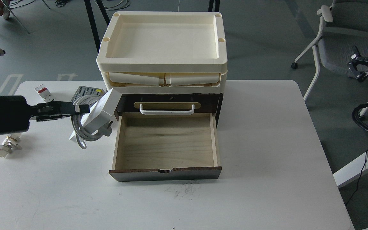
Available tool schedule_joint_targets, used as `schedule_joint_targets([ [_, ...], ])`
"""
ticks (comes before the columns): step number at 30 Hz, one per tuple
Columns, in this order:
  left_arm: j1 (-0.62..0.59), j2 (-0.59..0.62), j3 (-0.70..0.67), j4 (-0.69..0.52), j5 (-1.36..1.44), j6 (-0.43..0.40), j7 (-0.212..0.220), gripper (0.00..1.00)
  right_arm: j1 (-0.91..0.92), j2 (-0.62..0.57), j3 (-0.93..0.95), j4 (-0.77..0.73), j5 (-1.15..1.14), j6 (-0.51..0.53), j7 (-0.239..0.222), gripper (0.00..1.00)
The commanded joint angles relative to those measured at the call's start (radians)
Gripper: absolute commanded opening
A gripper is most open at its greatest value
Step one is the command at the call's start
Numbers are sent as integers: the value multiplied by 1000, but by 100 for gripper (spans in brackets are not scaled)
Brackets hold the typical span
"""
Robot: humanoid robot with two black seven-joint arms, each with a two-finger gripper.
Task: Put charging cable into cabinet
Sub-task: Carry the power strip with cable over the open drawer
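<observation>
My left gripper (83, 109) is shut on the charging cable (102, 110), a white power strip with a thick white cord looped under it. It holds the strip tilted in the air just left of the open drawer. The cabinet (168, 174) is dark brown with a pale wood drawer pulled out toward me and a white bar handle (166, 110) on the shut drawer above. The open drawer holds nothing. My right gripper (358, 68) is off the table at the far right, above a chair; its fingers look spread.
Two cream plastic trays (163, 65) are stacked on the cabinet. A silver perforated box (83, 92) and a white-and-red breaker (43, 92) lie at the back left. A small white fitting (6, 146) lies at the left edge of the white table (267, 143).
</observation>
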Motion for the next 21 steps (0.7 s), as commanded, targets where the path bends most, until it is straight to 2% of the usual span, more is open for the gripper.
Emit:
schedule_joint_targets([
  [1,20,-27,0,-24,-63,0,0,0,-2,-1,3,0,0,0,0,100],
  [6,21,-75,1,-40,-161,0,0,0,-8,2,3,0,0,0,0,100],
  [16,73,-211,-2,-28,-175,0,0,0,-14,0,3,0,0,0,0,100],
  [21,118,-282,-3,12,-177,76,0,0,-14,0,3,0,0,0,1,100],
])
